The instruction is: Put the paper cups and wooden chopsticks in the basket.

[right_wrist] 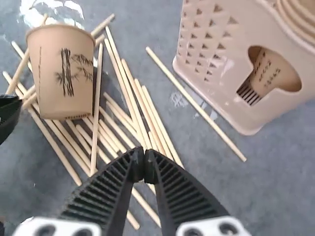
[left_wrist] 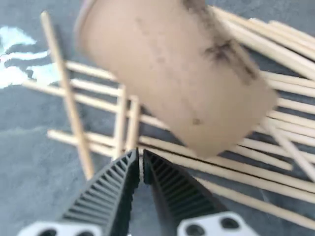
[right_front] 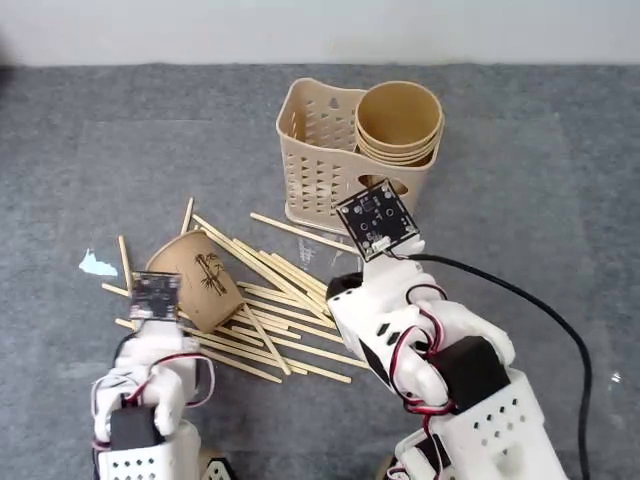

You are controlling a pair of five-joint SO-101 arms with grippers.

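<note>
Closest to me, the left gripper hovers with its jaws together just short of the paper cup. The cup is tan with a bamboo print and lies tipped across the scattered wooden chopsticks. The right gripper, likewise closed and seemingly on nothing, hangs over them. Beyond, the basket stands upright, with stacked cups in one compartment.

Light: bright, even and diffuse in all three views, seemingly from overhead. Grey table uniformly lit, no hot spots. Shadows soft and short: a thin one runs along the lone chopstick beside the basket, and a darker one sits beneath the lying paper cup. Faint pale sheen on the basket wall. Stacked cups shaded inside on one side.
</note>
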